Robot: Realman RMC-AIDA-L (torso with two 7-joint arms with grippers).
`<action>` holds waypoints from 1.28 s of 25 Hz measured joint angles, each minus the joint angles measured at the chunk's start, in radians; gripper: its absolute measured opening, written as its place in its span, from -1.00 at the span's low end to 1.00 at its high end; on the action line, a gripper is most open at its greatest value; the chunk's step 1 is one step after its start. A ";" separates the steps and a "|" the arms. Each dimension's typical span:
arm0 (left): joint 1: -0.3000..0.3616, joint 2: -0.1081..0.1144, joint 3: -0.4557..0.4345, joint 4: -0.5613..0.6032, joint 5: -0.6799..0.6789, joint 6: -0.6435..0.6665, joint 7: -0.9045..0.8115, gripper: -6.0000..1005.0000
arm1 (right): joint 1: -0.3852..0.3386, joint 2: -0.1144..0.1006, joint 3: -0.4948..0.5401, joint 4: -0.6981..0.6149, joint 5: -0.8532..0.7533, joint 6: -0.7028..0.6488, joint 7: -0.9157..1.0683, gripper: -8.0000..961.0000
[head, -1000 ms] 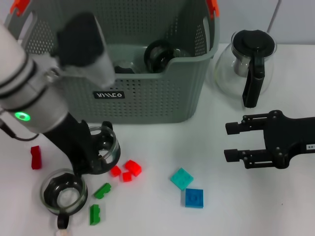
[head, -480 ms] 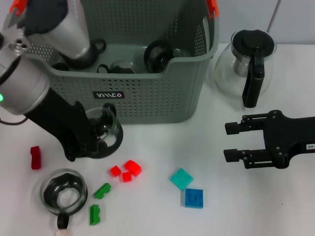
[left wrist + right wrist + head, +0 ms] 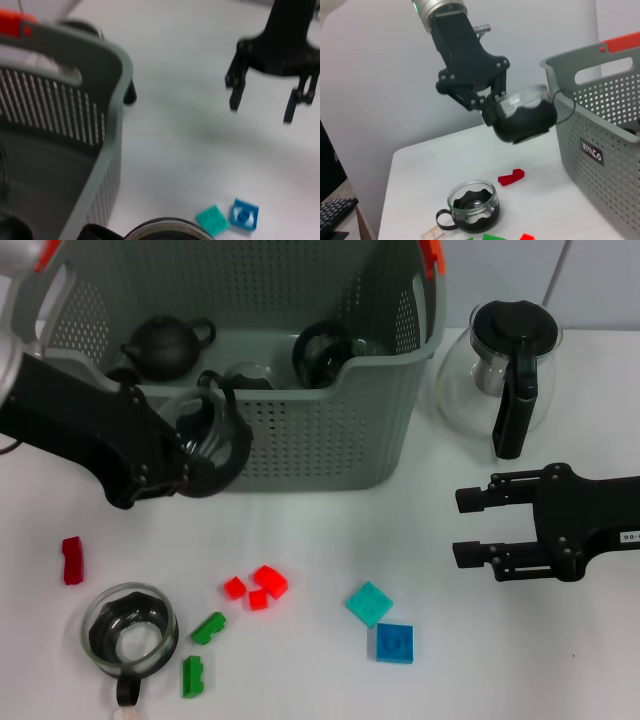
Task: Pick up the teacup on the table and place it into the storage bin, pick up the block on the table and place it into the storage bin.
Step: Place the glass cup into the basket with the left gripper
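Teacup (image 3: 208, 435), a clear glass cup with a dark base and loop handle, is held off the tabletop (image 3: 330, 540) in the left claw (image 3: 175, 455), tilted, just outside the front wall of the storage bin (image 3: 300, 430) and about level with its rim. Judgement: the cup has yet to clear the rim; it should go up and over the wall, then down onto a free patch of bin floor away from the black teapot (image 3: 165, 345) and the glassware (image 3: 325, 350) already inside, before the grip is released. The right claw (image 3: 475, 528) hangs spread and empty over the tabletop, near the glass pot (image 3: 505, 365). The tabletop is white and smooth; a second glass teacup (image 3: 130, 632) and scattered red, green, teal and blue blocks (image 3: 395, 642) lie on it. A pale wall stands behind.
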State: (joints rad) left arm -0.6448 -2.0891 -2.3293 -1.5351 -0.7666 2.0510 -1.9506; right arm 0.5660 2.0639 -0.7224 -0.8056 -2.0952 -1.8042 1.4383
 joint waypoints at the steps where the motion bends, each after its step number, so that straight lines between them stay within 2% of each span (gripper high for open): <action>1: 0.001 0.006 -0.019 0.016 -0.019 0.000 0.016 -0.92 | 0.000 0.000 0.000 0.000 0.000 0.000 0.001 0.44; 4: 0.008 0.036 -0.050 0.074 -0.089 0.001 0.046 -0.92 | 0.000 0.000 0.000 0.000 0.000 -0.004 0.010 0.44; 7: 0.015 0.054 -0.082 0.106 -0.159 -0.002 0.067 -0.92 | 0.002 -0.001 0.001 0.000 0.000 -0.006 0.017 0.44; 10: 0.014 0.054 -0.143 0.115 -0.244 -0.034 0.079 -0.92 | 0.003 -0.001 0.001 0.000 0.000 -0.007 0.017 0.44; 12: 0.006 0.045 -0.163 0.114 -0.299 -0.099 0.072 -0.92 | 0.003 -0.001 0.001 0.000 0.000 -0.006 0.017 0.44; 13: -0.006 0.034 -0.148 0.110 -0.323 -0.191 0.052 -0.92 | 0.003 -0.001 0.001 0.000 0.000 -0.005 0.016 0.44; 14: -0.006 0.034 -0.148 0.110 -0.323 -0.191 0.052 -0.92 | 0.003 -0.001 0.002 0.000 0.000 -0.005 0.016 0.44; 15: -0.018 0.029 -0.127 0.108 -0.323 -0.248 0.032 -0.92 | 0.003 -0.001 0.003 0.000 0.000 -0.006 0.015 0.44; 17: -0.052 0.031 -0.075 0.117 -0.294 -0.344 -0.025 -0.92 | 0.002 -0.001 0.008 0.000 0.000 -0.007 0.016 0.44; 18: -0.077 0.039 -0.038 0.127 -0.264 -0.389 -0.066 -0.92 | 0.002 -0.001 0.008 0.000 0.000 -0.008 0.017 0.44; 23: -0.217 0.068 0.104 0.229 -0.005 -0.563 -0.315 -0.92 | -0.002 0.001 0.011 0.000 0.000 -0.010 0.011 0.44; 27: -0.331 0.070 0.126 0.335 0.167 -0.591 -0.424 -0.92 | -0.001 0.001 0.012 0.000 0.000 -0.013 0.009 0.44; 32: -0.434 0.060 0.157 0.491 0.294 -0.685 -0.491 -0.92 | 0.002 0.006 0.012 0.000 0.000 -0.013 0.004 0.44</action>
State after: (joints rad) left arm -1.0787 -2.0290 -2.1722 -1.0437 -0.4730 1.3662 -2.4419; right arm 0.5675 2.0698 -0.7101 -0.8052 -2.0955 -1.8177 1.4420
